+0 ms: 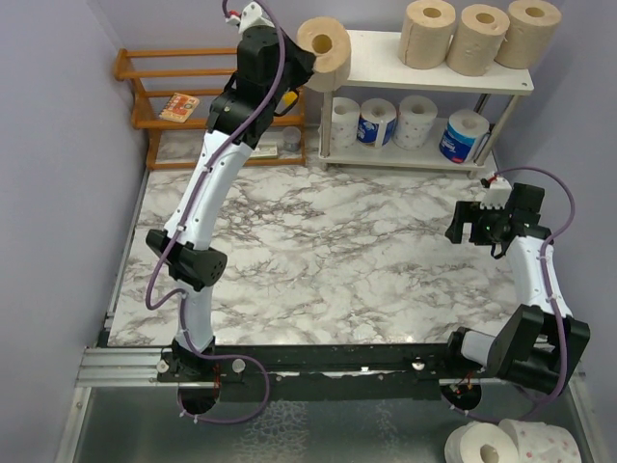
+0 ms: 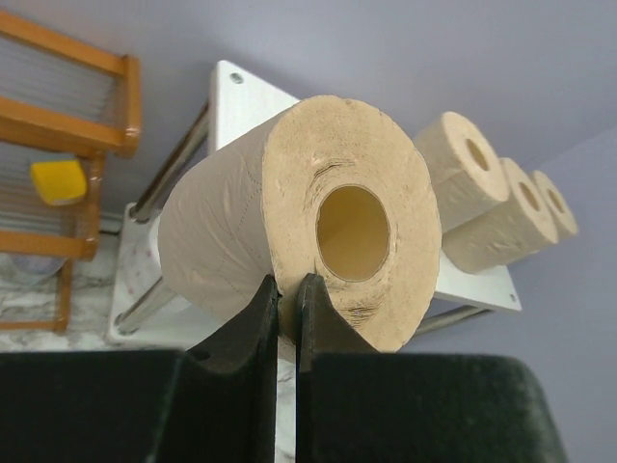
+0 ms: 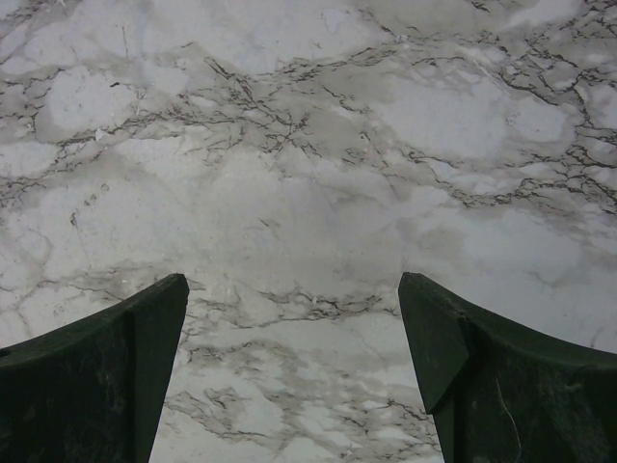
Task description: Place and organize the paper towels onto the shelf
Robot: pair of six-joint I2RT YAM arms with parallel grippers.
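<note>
Overhead camera: the left gripper [image 1: 305, 66] holds a tan paper roll [image 1: 325, 43] at the left end of the shelf [image 1: 381, 58], level with its top board, the hollow core facing up toward the lens; three more tan rolls [image 1: 479, 39] stand in a row along the right part of that board; on the shelf's lower board sit two white rolls [image 1: 344, 121] and two blue-and-white wrapped rolls [image 1: 465, 135], alternating from the left; an orange-brown wooden rack [image 1: 183, 63] stands just left of the shelf; the right gripper [image 1: 467, 224] hangs over the marble table [image 1: 337, 251] in front of the shelf's right end, well apart from it; two loose white rolls [image 1: 482, 446] lie off the table's near edge, far from the shelf. Left wrist camera: the left gripper's fingers [image 2: 255, 323] are clenched almost together on the lower rim of the tan paper roll, which hangs before the top board's left corner; whether it touches the board cannot be told; the three tan rolls lie farther right along the board, and a yellow block [image 2: 60, 181] sits in the rack to the shelf's left. Right wrist camera: the right gripper's fingers [image 3: 116, 376] stand wide apart, grasping nothing, with only veined marble between them.
</note>
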